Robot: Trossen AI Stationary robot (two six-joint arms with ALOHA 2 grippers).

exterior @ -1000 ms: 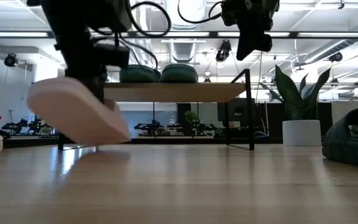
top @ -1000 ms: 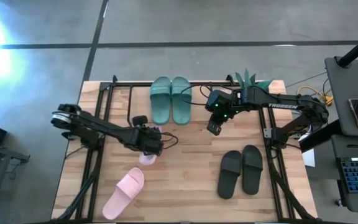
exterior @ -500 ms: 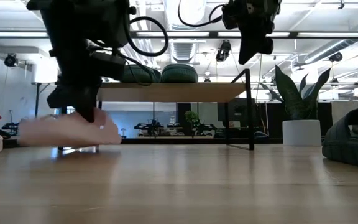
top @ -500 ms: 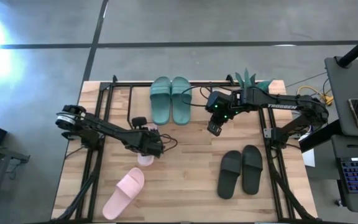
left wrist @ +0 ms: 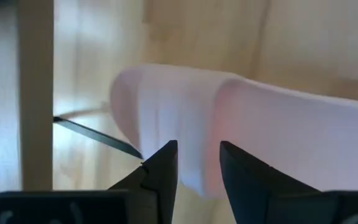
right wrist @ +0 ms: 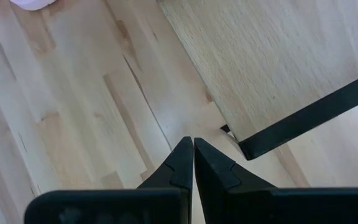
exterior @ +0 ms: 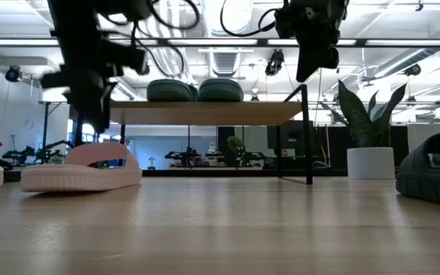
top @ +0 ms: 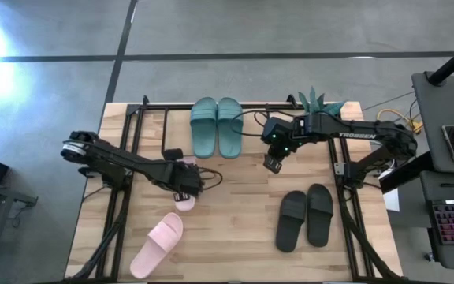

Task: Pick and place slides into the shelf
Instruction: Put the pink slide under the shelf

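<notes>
Now one light pink rubber slide (exterior: 82, 169) lies flat on the wooden table (top: 243, 197), just near of the wire-frame shelf (exterior: 212, 113) bearing the dark green pair (top: 216, 126). Above it, the left gripper (left wrist: 194, 163) hangs parted; the right gripper (right wrist: 193, 158) hovers closed, holding nothing.

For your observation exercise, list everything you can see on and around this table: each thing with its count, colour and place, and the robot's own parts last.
green slides: two, dark green, side by side on the shelf's top board.
pink slides: two, light pink; one near the table's front left, one flat on the table by the shelf, under the left hand.
black slides: two, black, front right of the table.
shelf: one, black wire frame, light wooden top, at the table's back.
plant: one, green, white pot, back right.
left hand: open, above the pink slide.
right hand: shut, empty, beside the shelf.
</notes>
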